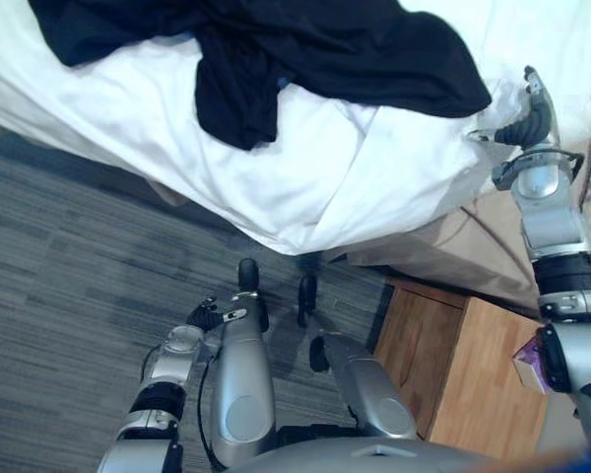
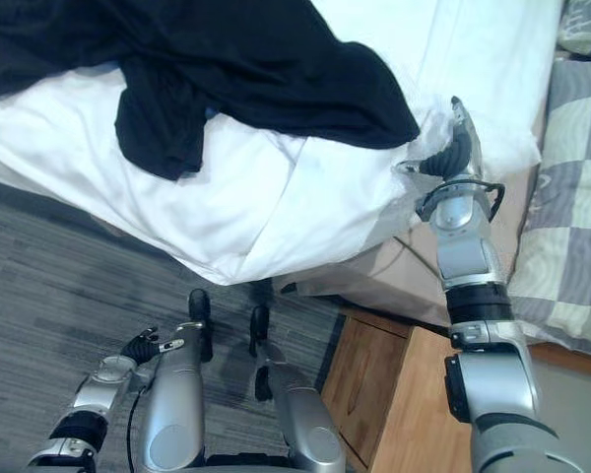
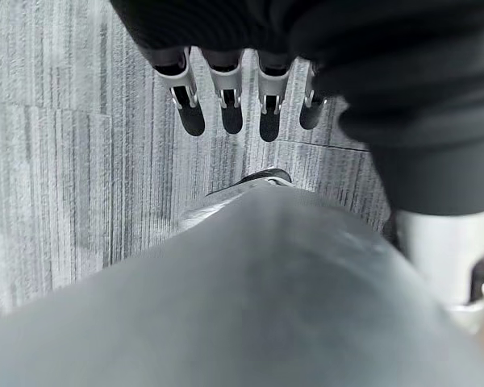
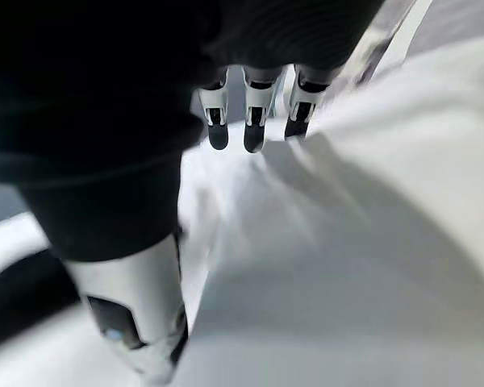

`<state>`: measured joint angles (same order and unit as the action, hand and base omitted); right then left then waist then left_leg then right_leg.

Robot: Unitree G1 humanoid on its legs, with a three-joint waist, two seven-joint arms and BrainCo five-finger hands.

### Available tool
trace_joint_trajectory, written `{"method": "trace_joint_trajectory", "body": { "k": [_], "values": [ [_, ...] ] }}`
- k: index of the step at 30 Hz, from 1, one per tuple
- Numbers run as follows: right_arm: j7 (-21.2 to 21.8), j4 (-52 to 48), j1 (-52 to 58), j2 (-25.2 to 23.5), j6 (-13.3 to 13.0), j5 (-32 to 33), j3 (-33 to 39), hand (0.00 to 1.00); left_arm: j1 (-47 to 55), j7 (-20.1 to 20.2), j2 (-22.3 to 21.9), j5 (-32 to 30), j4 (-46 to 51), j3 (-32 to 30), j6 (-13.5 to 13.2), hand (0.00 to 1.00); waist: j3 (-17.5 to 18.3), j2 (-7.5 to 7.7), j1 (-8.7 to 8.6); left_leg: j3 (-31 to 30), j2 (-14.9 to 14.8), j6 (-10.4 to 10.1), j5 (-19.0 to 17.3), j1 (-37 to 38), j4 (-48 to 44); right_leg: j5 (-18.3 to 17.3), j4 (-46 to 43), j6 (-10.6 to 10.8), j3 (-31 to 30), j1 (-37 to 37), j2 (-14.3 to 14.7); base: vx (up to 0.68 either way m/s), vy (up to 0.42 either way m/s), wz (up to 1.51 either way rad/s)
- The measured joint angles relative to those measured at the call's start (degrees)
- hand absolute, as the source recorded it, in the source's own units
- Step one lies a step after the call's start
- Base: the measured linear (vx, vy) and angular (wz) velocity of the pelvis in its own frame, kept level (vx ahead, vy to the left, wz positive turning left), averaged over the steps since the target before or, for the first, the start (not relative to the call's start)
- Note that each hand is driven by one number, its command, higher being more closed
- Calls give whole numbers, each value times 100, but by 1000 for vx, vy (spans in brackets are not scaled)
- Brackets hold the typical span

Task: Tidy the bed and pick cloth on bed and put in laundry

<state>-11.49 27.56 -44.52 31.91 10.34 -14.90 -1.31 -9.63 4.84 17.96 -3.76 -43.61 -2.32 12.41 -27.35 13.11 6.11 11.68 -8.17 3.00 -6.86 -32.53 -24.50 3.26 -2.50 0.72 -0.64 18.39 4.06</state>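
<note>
A black cloth lies crumpled across the white sheet of the bed, with one fold hanging toward the bed's near edge. My right hand is raised at the bed's right corner, just right of the cloth and not touching it. Its fingers are straight and rest against the rumpled white sheet. My left hand hangs low over the carpet, far from the bed, and its fingers are relaxed and hold nothing.
A wooden nightstand stands at the lower right, with a small purple thing on it. A checkered pillow lies at the far right. The beige bed base shows under the sheet. Grey carpet covers the left.
</note>
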Motion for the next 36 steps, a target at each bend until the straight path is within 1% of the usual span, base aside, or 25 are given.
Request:
{"method": "trace_joint_trajectory", "body": {
  "k": [1, 2, 5, 6, 7, 10, 11, 12, 15, 17, 18, 19, 20, 22, 23, 25, 26, 28, 29, 30, 31, 32, 34, 35, 36],
  "values": [
    [-2, 65, -39, 2, 2, 0, 4, 0, 0, 2, -1, 27, -11, 10, -26, 0, 3, -8, -12, -3, 30, 21, 28, -30, 34, 1, -2, 0, 9, 44, -22, 25, 56, 10],
    [-4, 154, -108, 2, 15, 1, 6, 0, -2, 5, -6, 73, -27, 16, -61, 0, 4, -23, -21, 1, 77, 92, 94, -91, 82, 6, -4, 2, 16, 127, -56, 20, 49, 13],
    [-7, 356, -242, 14, 49, 3, 6, 0, -72, 4, -12, 119, -151, 142, -96, 0, 31, -107, -62, -14, 211, 132, 236, -243, 261, 8, -9, 4, 57, 340, -154, 9, 44, 13],
    [7, 408, -323, 15, 60, 14, 7, 100, -132, -8, -25, 232, -272, 196, -134, 0, 26, -158, -70, -7, 250, 153, 291, -278, 307, 9, -16, 6, 75, 415, -188, -6, 32, 9],
    [13, 408, -346, 14, 62, 25, 3, 100, -161, -16, -41, 281, -291, 201, -146, 0, 24, -177, -71, 3, 271, 158, 323, -282, 356, 9, -31, 6, 75, 454, -205, -16, 24, 5],
    [21, 372, -476, 16, 163, 123, 13, 100, -248, -54, -132, 324, -484, 202, -188, 0, 68, -324, -100, 22, 307, 140, 364, -397, 451, 4, -148, 2, 75, 673, -228, -23, 7, -1],
    [20, 352, -504, 16, 173, 128, 16, 100, -250, -63, -145, 335, -486, 203, -200, 0, 77, -346, -115, 30, 305, 133, 370, -423, 456, -1, -183, -5, 75, 718, -228, -44, 2, -7],
    [20, 301, -510, 15, 176, 200, 35, 100, -239, -102, -151, 465, -493, 211, -213, 0, 76, -378, -147, 49, 301, 124, 376, -442, 493, -11, -219, -18, 70, 768, -229, -36, -4, -7],
    [0, 94, -396, 14, 168, 450, 88, 100, -231, -135, -180, 536, -491, 226, -215, 0, 101, -432, -194, 82, 284, 84, 403, -435, 540, -38, -301, -55, 68, 830, -223, -19, -16, -5],
    [-16, -24, -299, -3, 136, 594, 99, 100, -238, -217, -190, 537, -489, 225, -221, 0, 103, -435, -185, 187, 239, 81, 404, -360, 547, -50, -342, -74, -7, 829, -203, -7, -34, -18],
    [-42, -83, -247, -5, 106, 699, 105, 100, -240, -250, -195, 537, -482, 224, -232, 0, 105, -440, -189, 204, 235, 78, 406, -332, 544, -53, -351, -78, -24, 819, -201, 24, -33, -14],
    [-142, -163, -91, -54, 7, 928, 179, 100, -243, -273, -204, 539, -465, 225, -285, 0, 107, -446, -207, 242, 228, 67, 410, -216, 567, -59, -349, -84, -44, 738, -198, 32, -35, -11],
    [-182, -196, -1, -76, -20, 997, 227, 100, -243, -273, -214, 540, -444, 224, -296, 0, 112, -455, -206, 255, 221, 62, 407, -161, 570, -68, -350, -96, -49, 691, -194, 52, -45, -12],
    [-284, -313, 373, -253, -172, 1241, 490, 100, -227, -272, -304, 550, -296, 225, -309, 0, 124, -477, -205, 328, 204, 49, 389, 108, 582, -118, -346, -108, -104, 454, -184, 54, -39, -11],
    [-299, -387, 488, -265, -215, 1291, 531, 100, -223, -272, -355, 550, -239, 225, -306, 0, 127, -483, -205, 343, 204, 50, 383, 178, 594, -133, -346, -99, -129, 395, -184, 54, -32, -13],
    [-434, -745, 1001, -317, -352, 1577, 708, 100, -194, -268, -506, 549, -133, 238, -275, 0, 145, -499, -230, 394, 194, 12, 296, 430, 596, -181, -347, -93, -200, 168, -183, 59, -24, -15],
    [-460, -842, 1172, -393, -387, 1655, 824, 100, -155, -268, -536, 549, -81, 247, -254, 0, 147, -496, -248, 410, 184, 28, 280, 502, 583, -190, -343, -94, -213, 101, -178, 59, -13, -19],
    [-559, -1105, 1629, -646, -442, 1831, 1112, 100, -5, -305, -568, 534, 9, 345, -242, 0, 155, -483, -271, 507, 124, 24, 150, 725, 491, -232, -344, -97, -308, -122, -146, 54, -2, -25],
    [-619, -1260, 1992, -791, -464, 1904, 1249, 100, 85, -294, -540, 538, 22, 339, -181, 0, 194, -473, -288, 551, 78, 19, 59, 859, 411, -255, -345, -79, -372, -266, -121, 60, 5, -32],
    [-661, -1379, 2311, -949, -499, 1913, 1348, 100, 203, -271, -528, 538, 21, 343, -125, 0, 293, -451, -361, 615, 49, 12, -25, 936, 362, -293, -354, -35, -415, -341, -110, 63, 5, -32],
    [-666, -1447, 2456, -1004, -515, 1910, 1399, 100, 242, -268, -515, 544, 22, 340, -98, 0, 329, -450, -375, 649, 27, 17, -65, 974, 335, -302, -354, -33, -454, -385, -96, 60, 16, -31],
    [-670, -1568, 2674, -1114, -556, 1908, 1496, 100, 304, -269, -507, 540, 17, 341, -29, 0, 412, -441, -399, 701, -1, -19, -179, 1064, 302, -328, -352, -34, -531, -461, -81, 66, 26, -26],
    [-673, -1801, 2895, -1271, -684, 1908, 1575, 100, 446, -276, -509, 528, 14, 343, -4, 0, 501, -430, -507, 773, -2, -18, -306, 1290, 257, -415, -348, 10, -598, -686, -96, 86, 45, -17],
    [-673, -1874, 2934, -1360, -719, 1907, 1625, 100, 496, -273, -509, 528, 10, 345, 6, 0, 572, -408, -513, 809, -4, -16, -345, 1344, 250, -444, -351, 6, -629, -724, -101, 124, 47, -15],
    [-673, -1959, 3034, -1508, -805, 1908, 1683, 100, 610, -270, -506, 529, 11, 353, 36, 0, 722, -373, -530, 853, -4, -19, -419, 1444, 242, -480, -342, 8, -672, -812, -111, 151, 41, -14]
  ]
}}
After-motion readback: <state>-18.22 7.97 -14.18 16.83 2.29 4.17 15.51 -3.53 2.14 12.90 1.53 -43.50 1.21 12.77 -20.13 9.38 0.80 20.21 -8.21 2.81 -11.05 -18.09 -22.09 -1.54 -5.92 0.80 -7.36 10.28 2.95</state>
